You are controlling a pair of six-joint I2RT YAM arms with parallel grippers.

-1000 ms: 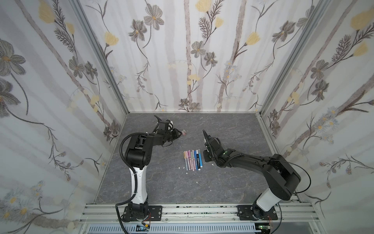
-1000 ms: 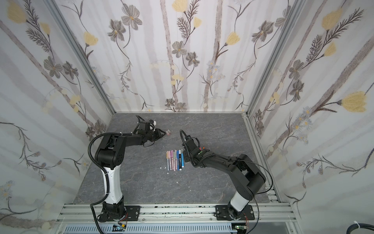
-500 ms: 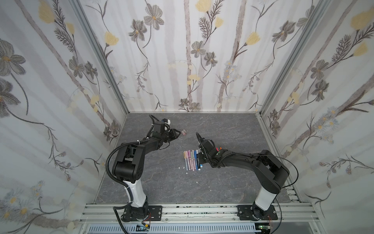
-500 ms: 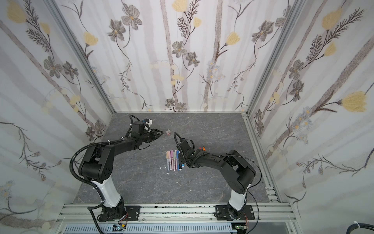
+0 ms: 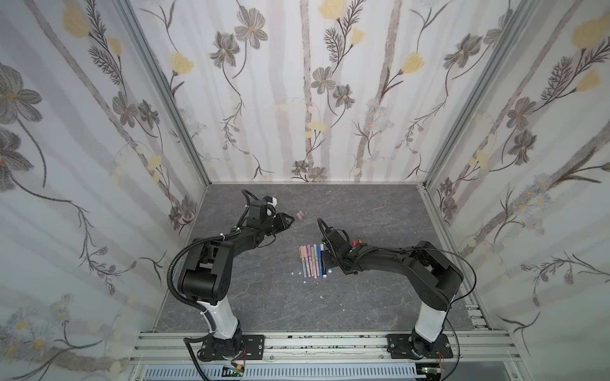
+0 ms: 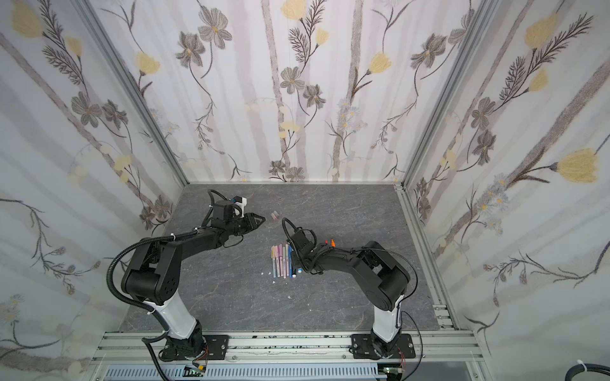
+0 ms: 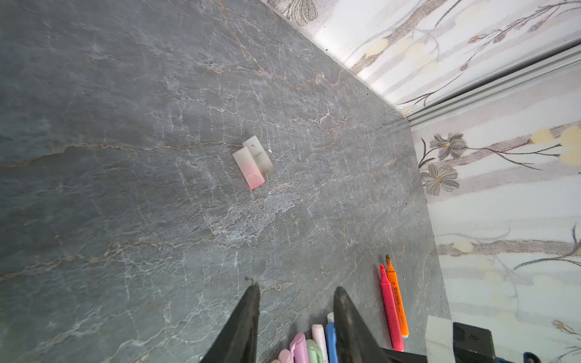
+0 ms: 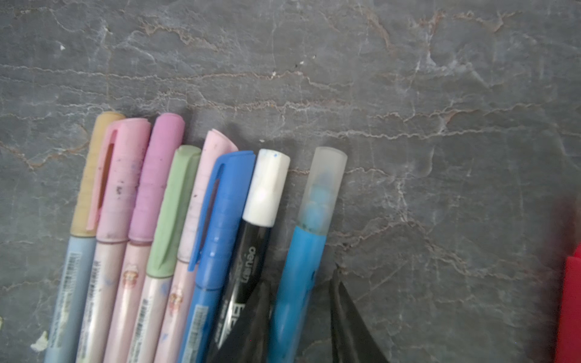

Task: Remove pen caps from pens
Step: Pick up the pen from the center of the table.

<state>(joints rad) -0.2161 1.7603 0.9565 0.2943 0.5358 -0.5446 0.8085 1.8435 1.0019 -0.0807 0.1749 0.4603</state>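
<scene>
Though the black right arm [image 5: 396, 257] made its own fingers hard to make out in both top views, the grey marbled tabletop [image 5: 264, 297] lay plain. The right gripper [image 8: 301, 275] stood parted astride a sky-blue plastic pen [image 8: 298, 251] with a frosted cap [image 8: 327, 185]. It was not pinching the pen, and the barrel's end was cut off. The left gripper [image 7: 297, 286] gaped empty, pointing at two translucent loose caps [image 7: 253, 163] lying side by side, apart from the row of capped pastel pens [image 5: 312, 260].

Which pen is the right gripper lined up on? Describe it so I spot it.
On the grey stone table, find the row of capped pens side by side mid-table. The right gripper straddles the light blue pen at the end nearest its arm, the only one with a frosted see-through cap.
</scene>
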